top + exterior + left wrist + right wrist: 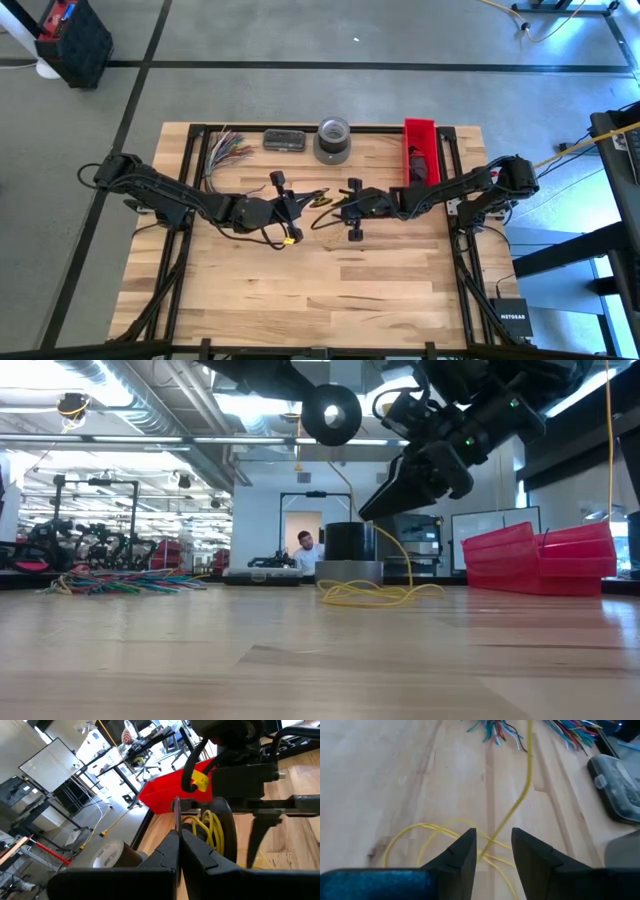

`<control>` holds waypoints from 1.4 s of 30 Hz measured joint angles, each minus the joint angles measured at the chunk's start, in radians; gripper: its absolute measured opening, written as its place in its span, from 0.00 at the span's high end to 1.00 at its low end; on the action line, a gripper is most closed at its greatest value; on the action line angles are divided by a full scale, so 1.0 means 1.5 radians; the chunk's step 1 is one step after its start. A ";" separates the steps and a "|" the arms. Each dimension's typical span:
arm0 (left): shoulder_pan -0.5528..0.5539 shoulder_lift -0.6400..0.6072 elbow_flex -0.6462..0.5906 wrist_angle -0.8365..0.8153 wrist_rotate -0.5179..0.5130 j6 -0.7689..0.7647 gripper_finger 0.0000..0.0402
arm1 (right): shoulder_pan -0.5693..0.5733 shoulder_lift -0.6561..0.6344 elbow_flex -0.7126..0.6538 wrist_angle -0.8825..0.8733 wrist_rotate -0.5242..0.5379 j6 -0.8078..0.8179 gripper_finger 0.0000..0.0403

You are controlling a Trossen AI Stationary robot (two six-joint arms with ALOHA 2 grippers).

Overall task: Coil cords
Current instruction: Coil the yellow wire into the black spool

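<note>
The cord in view is thin and yellow [380, 594]. Its loose loops lie on the wooden table [330, 290] between my two grippers, and they also show in the high view [322, 199] and the left wrist view [212, 827]. One strand [522, 795] rises out of the loops. My left gripper [179, 845] is shut, above the table just left of the loops [303, 200]. My right gripper [493, 840] is open just right of them [340, 205]; its fingers stand on either side of the rising strand. No black bundle shows. My left gripper holds a black spool of yellow cord, its thin rim pinched between the two fingers. The yellow cord shows plainly there, wound on the spool. The rest of the cord hangs slack to the loops on the table.
At the far edge are a fan of multicoloured wires [228, 148], a dark flat case [284, 140], a grey tape roll [333, 140] and a red bin [420, 150]. A person [308, 548] sits in the room behind. The table's near half is bare wood.
</note>
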 joint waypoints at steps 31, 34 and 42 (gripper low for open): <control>-0.001 -0.001 0.000 -0.012 0.000 0.003 1.00 | 0.005 -0.068 0.043 -0.093 0.111 -0.062 0.99; -0.001 -0.001 0.000 -0.031 0.000 0.000 1.00 | 0.022 -0.117 0.043 -0.118 0.136 -0.069 0.98; 0.000 -0.001 0.000 -0.046 0.001 -0.009 1.00 | 0.067 -0.190 0.043 -0.150 0.171 -0.052 0.99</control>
